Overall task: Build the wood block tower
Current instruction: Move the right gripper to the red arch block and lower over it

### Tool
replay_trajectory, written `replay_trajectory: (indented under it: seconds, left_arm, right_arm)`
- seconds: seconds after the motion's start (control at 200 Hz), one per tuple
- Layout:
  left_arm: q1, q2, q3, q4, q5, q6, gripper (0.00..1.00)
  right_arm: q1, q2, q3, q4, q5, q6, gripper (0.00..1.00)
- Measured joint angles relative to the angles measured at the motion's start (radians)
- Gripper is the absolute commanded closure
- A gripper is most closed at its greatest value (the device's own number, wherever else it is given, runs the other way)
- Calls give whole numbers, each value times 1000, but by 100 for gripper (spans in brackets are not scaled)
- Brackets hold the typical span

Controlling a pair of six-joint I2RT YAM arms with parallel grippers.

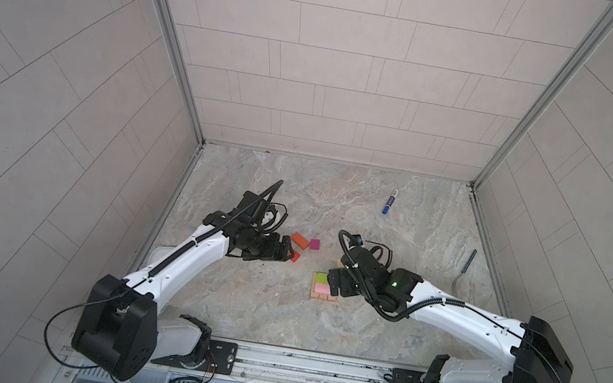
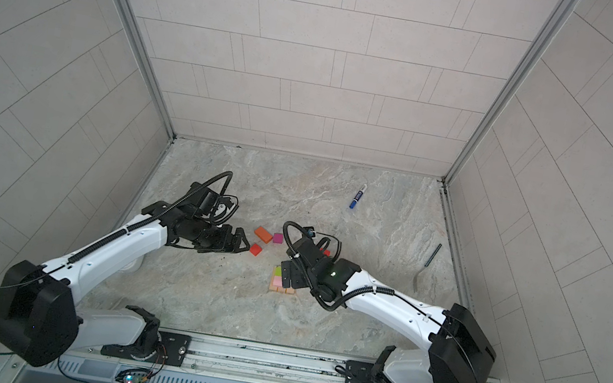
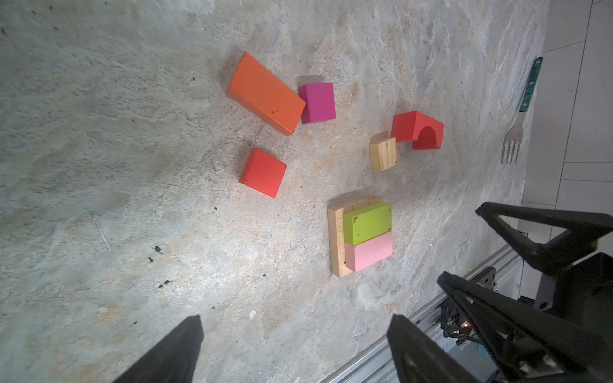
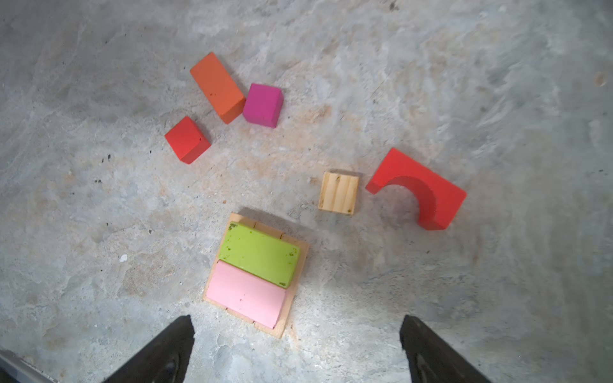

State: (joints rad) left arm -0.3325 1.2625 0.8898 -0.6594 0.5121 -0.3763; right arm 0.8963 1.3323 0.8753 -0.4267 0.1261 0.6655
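I have two sets of fingers, and both stand wide apart with nothing between them. My right gripper point(image 4: 297, 320) hangs just above the near edge of the started tower. My left gripper point(image 3: 296, 318) hovers over bare table point(image 1: 276, 314), off to the left of the loose blocks.

Closest to me is the tower's base, a flat square of tan planks point(image 4: 300, 262). I count three by the seams. The base carries two bricks lying flat and side by side, touching along their long edges: one pink brick point(image 4: 245, 295) on the nearer half and one lime-green brick point(image 4: 258, 253) on the farther half. A strip of plank shows bare along one side.

Just past the base sits one small tan cube point(image 4: 338, 192), with one red arch point(image 4: 428, 189) just beside it on its right. The arch lies on its side, so the curved cut-out faces sideways. To the left and well apart from the tower lies one red cube point(image 4: 187, 139). Beyond it are one orange brick point(image 4: 217, 86) and one magenta cube point(image 4: 263, 104), the brick's end against the cube.

Farther off, near the right wall, lies one fork point(image 3: 514, 139) with a dark handle. One blue marker point(image 1: 390, 201) lies farthest back.
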Motion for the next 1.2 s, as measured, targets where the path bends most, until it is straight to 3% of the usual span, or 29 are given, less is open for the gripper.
replay_trajectory:
  seconds: [0.52,0.69,1.201]
  left_arm:
    - [0,0,0,0,0,0,6]
    - [0,0,0,0,0,0,6]
    - [0,-1,0,0,0,0,6]
  right_arm:
    - [-153,62,167,-92,16,-138,5]
    - [-188,106,212,-134,16,-151,1]
    - [-240,360,376,-246,25,45,1]
